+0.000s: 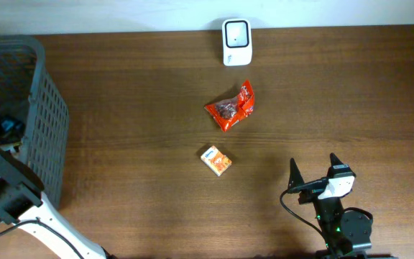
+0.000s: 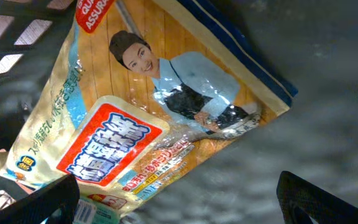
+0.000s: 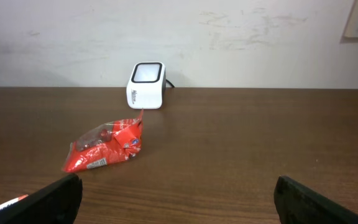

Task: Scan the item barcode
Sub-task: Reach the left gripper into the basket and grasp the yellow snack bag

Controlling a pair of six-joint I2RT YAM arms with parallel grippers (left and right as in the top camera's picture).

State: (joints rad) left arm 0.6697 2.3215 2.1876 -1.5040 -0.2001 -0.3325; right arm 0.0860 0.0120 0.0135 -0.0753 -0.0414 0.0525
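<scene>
Jaws on both arms stand wide apart with nothing between them.

Overhead: 1 white barcode scanner [image 1: 236, 42] stands at the far edge of the brown counter [image 1: 135, 93]. Nearer, 1 red snack packet [image 1: 231, 107] lies in the middle, and 1 small orange box [image 1: 215, 160] lies just nearer than that, apart from it. 1 grey lattice basket [image 1: 47, 122] sits at the left end. The left arm [image 1: 6, 188] reaches into the basket. The right arm [image 1: 333, 188] waits at the near right, well apart from both items, its right jaws spread.

Left wrist: 1 glossy pouch [image 2: 160, 93] lies flat on the basket floor, below the left jaws. It carries a photo of a smiling woman in pale blue, a red label with white East Asian characters, and a red tab reading "QUA… ASSURA…", cut off by the frame. Both dark fingertips [image 2: 36, 202] sit at the bottom corners, clear of the pouch.

Right wrist: the scanner [image 3: 146, 84] faces this way by the white wall [image 3: 229, 37], the red packet [image 3: 104, 148] in front of it. Print on the packet is too small to read. A sliver of the orange box [image 3: 2, 205] peeks out beside 1 fingertip [image 3: 45, 200].
</scene>
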